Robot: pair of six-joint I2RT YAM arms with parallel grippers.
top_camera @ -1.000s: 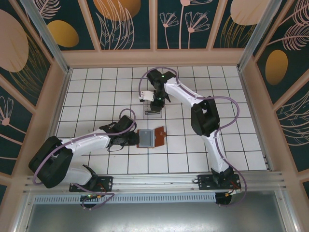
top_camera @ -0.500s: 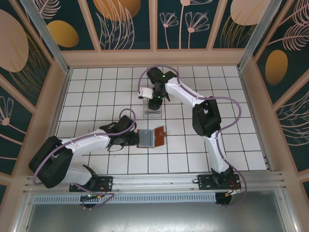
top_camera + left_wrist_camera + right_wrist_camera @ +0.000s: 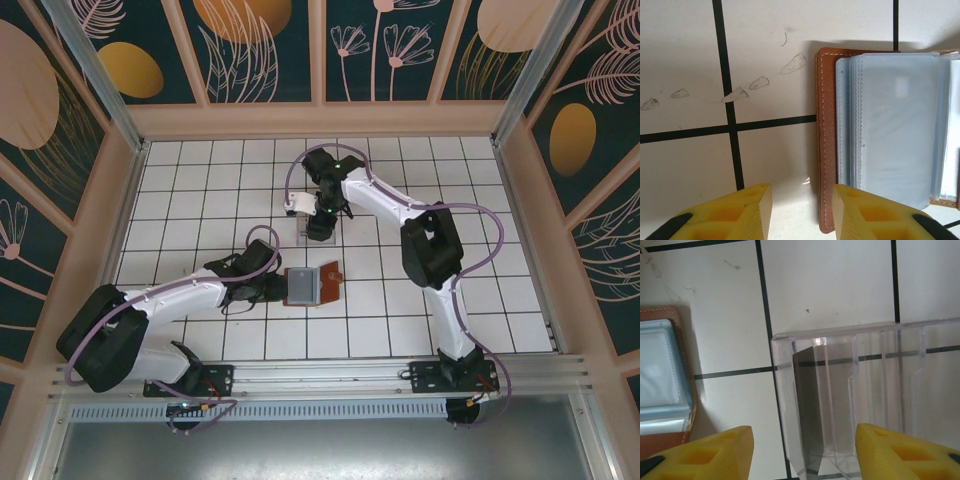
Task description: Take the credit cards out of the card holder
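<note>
Since a second ago, the right tool (image 3: 804,440) has spread its jaws and shifted slightly over the clear tray (image 3: 840,330). The left arm and the card holder (image 3: 312,286) have not moved.

Left: the left tool (image 3: 801,210) is low on the surface (image 3: 685,50) at the holder's left edge. Its jaws are partly apart with bare tile between them, and nothing is clamped. The right-hand finger overlaps the brown stitched border. Whether it presses down cannot be told.

Centre: the holder lies open and flat with its stack of pale plastic sleeves (image 3: 895,130) facing up. The sleeves are frosted, so it cannot be told whether they still hold cards.

Right: the right tool is released and straddles the tray's near end. One grey credit card (image 3: 807,405) stands on edge in the leftmost slot, leaning, apart from both fingers.

Handling, as judged:
- A card is probably light, thin, stiff and slick-faced. It would sit snug in its sleeve, so friction resists the pull more than weight does.
- The best hold is likely a pinch across the flat faces at the short edge nearest the sleeve mouth, drawn straight along the sleeve.
- The holder looks soft, floppy and light, so it would likely drag along unless its leather border is pinned.
- The tray is rigid but light and could slide or tip if nudged.
</note>
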